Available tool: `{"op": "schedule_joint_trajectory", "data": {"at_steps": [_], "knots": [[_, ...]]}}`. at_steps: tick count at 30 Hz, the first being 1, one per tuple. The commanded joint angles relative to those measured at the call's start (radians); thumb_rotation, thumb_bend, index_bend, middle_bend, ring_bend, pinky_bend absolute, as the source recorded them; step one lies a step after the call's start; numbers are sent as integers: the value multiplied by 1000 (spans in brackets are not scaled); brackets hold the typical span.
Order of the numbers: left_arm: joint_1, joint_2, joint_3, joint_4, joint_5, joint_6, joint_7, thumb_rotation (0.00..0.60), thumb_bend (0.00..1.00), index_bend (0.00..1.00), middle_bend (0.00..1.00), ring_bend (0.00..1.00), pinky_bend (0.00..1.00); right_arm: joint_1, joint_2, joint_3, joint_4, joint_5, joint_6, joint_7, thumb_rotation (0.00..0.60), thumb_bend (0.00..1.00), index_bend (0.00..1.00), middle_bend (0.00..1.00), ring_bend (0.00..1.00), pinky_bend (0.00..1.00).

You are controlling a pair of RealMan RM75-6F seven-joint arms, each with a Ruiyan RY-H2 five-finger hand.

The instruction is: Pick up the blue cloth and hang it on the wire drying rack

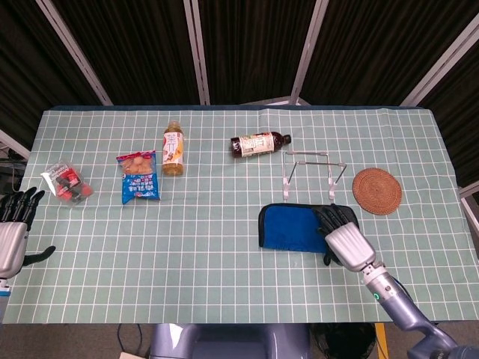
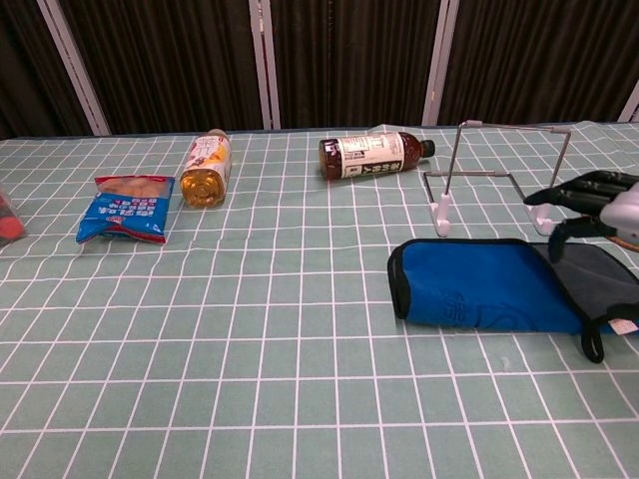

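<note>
Checked tablecloth (image 1: 224, 224), right hand (image 1: 346, 241) hiding cloth (image 1: 292, 228) edge

Silver-backed right hand (image 1: 348, 241) — black fingers, blue-grey forearm.

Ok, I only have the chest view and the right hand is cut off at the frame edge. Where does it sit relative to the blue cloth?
Observer: In the head view the right hand is over the right end of the blue cloth, on the near side of the wire drying rack. Its fingers are apart and hold nothing.
Operator: And the left hand? I can't see it at all.
Observer: The left hand is by the left edge of the table, fingers spread, holding nothing.
Operator: Anything right of the rack?
Observer: A round woven coaster, lying apart from the rack.
</note>
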Motion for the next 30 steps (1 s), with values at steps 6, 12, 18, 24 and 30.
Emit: {"op": "schedule_joint_trajectory", "data": {"at_steps": [6, 12, 18, 24, 30], "knots": [[2, 5, 2, -4, 1, -3, -2, 600, 0, 0, 0, 0, 0, -49, -56, -52, 164, -90, 61, 52, 600, 156, 381, 0, 0, 0], [2, 3, 0, -2, -2, -5, -1, 600, 0, 0, 0, 0, 0, -50, -93, -50, 230, -113, 64, 47, 600, 156, 394, 0, 0, 0], [0, -1, 0, 3, -6, -11, 5, 600, 0, 0, 0, 0, 0, -46, -135, -41, 304, -137, 76, 20, 600, 158, 399, 0, 0, 0], [-1, -5, -1, 6, -11, -14, 11, 600, 0, 0, 0, 0, 0, -40, -167, -27, 355, -133, 63, 20, 600, 163, 399, 0, 0, 0], [-3, -8, -2, 9, -16, -19, 16, 600, 0, 0, 0, 0, 0, -38, -184, -23, 389, -130, 53, 33, 600, 212, 418, 0, 0, 0]]}}
